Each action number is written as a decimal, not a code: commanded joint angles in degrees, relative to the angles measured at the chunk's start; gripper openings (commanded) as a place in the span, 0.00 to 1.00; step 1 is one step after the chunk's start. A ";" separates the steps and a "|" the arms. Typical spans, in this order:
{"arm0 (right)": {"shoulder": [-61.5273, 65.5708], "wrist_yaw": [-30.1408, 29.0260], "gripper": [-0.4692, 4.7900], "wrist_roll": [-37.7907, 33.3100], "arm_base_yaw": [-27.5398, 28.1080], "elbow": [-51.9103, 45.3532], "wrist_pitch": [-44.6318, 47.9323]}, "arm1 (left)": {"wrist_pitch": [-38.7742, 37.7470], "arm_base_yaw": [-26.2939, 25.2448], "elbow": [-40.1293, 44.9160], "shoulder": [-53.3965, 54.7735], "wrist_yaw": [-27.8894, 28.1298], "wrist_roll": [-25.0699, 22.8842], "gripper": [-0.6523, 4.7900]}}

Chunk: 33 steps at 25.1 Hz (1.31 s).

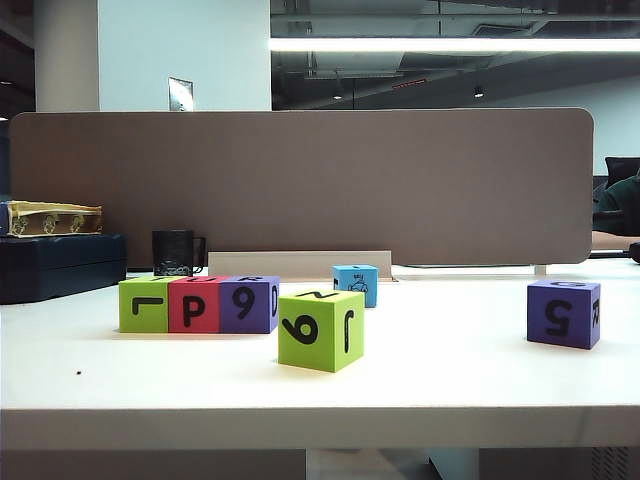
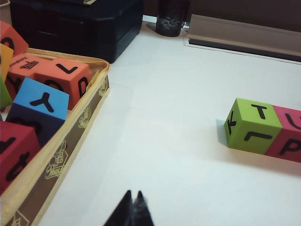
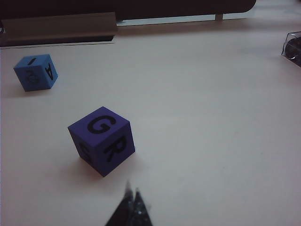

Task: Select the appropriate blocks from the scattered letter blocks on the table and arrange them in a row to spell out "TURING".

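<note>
Six letter blocks (image 1: 321, 329) on table (image 1: 450, 380); one mug (image 1: 176, 252).

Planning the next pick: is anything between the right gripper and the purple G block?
Nothing visible: only bare table lies between the right gripper, fingers shut, and the purple G block. The light blue block sits well aside.

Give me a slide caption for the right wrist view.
Shut right gripper hovering near purple G block, blue block beyond.
</note>
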<state>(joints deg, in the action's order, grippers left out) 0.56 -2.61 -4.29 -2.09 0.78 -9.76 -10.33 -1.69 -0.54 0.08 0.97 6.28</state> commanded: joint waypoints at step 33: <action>-0.48 1.60 0.09 -0.28 0.00 4.00 -0.48 | -1.51 -0.04 -6.03 0.09 -5.77 5.33 0.11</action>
<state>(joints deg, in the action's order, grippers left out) 0.58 -1.19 -4.29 -2.07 4.10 -10.48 -11.90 -1.67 -5.56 0.12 -3.95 10.76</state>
